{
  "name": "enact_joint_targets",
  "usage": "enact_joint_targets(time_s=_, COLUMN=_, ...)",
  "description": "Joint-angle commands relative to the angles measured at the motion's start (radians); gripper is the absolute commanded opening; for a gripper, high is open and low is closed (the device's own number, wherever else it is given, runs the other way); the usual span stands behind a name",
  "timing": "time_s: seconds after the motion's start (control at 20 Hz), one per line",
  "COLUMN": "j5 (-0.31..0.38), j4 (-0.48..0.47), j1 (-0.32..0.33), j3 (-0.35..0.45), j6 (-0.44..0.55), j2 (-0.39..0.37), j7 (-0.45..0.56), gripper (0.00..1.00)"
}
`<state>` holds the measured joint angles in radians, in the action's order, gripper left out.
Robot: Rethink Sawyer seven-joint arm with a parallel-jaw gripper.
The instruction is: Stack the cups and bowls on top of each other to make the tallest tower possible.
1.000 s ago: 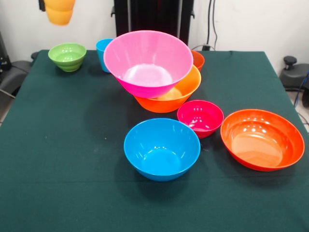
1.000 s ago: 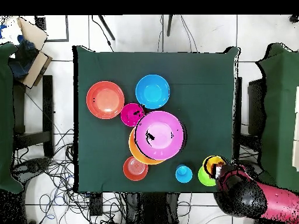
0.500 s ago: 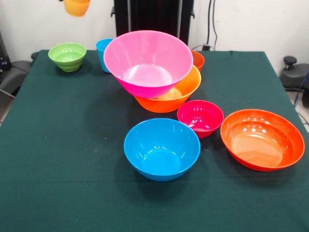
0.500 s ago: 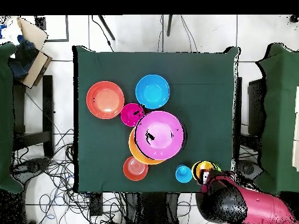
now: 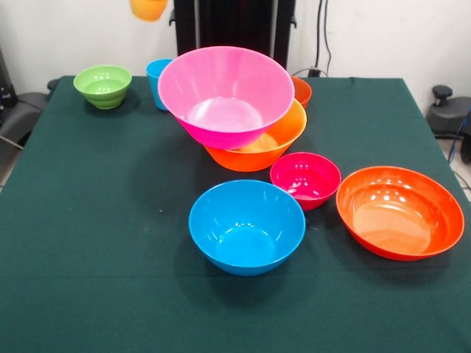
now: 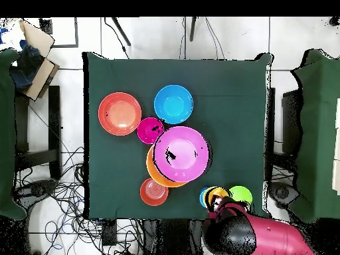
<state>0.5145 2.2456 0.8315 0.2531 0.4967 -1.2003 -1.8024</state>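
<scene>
A yellow-orange cup [image 5: 149, 7] hangs high in the air at the back left of the front view. In the overhead view this cup [image 6: 216, 196] is partly over the blue cup [image 6: 204, 196], with my gripper [image 6: 221, 204] shut on it under the red arm [image 6: 265, 236]. The blue cup [image 5: 157, 81] stands behind the tower, a big pink bowl [image 5: 226, 94] tilted inside the big orange bowl [image 5: 268, 143]. The small green bowl [image 5: 103, 86] sits at the back left corner.
A small orange-red bowl [image 5: 302, 90] sits behind the tower. The small magenta bowl [image 5: 305, 179], medium blue bowl [image 5: 246, 226] and wide red-orange bowl [image 5: 399, 212] stand in front, on the green tablecloth [image 5: 96, 220]. Chairs and cables surround the table [image 6: 232, 99].
The arm has carried the yellow-orange cup sideways, from above the green bowl to above the blue cup. The bowls have not moved.
</scene>
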Motion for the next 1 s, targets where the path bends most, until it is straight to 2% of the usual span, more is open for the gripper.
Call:
enact_joint_targets(time_s=0.05, j5=-0.032, j4=-0.018, j1=-0.115, j3=-0.082, j6=0.046, j2=0.093, j7=-0.252, gripper=0.00)
enact_joint_targets(time_s=0.3, j5=-0.072, j4=-0.132, j1=-0.163, j3=-0.084, j6=0.114, j2=0.158, j7=-0.264, gripper=0.00)
enact_joint_targets(time_s=0.55, j5=-0.108, j4=-0.205, j1=-0.156, j3=-0.063, j6=0.176, j2=0.185, j7=-0.201, gripper=0.00)
enact_joint_targets(time_s=0.8, j5=-0.094, j4=-0.201, j1=-0.148, j3=-0.065, j6=0.124, j2=0.215, j7=-0.180, gripper=0.00)
enact_joint_targets(time_s=1.0, j5=-0.125, j4=-0.084, j1=-0.130, j3=-0.064, j6=0.104, j2=0.104, j7=-0.145, gripper=0.00)
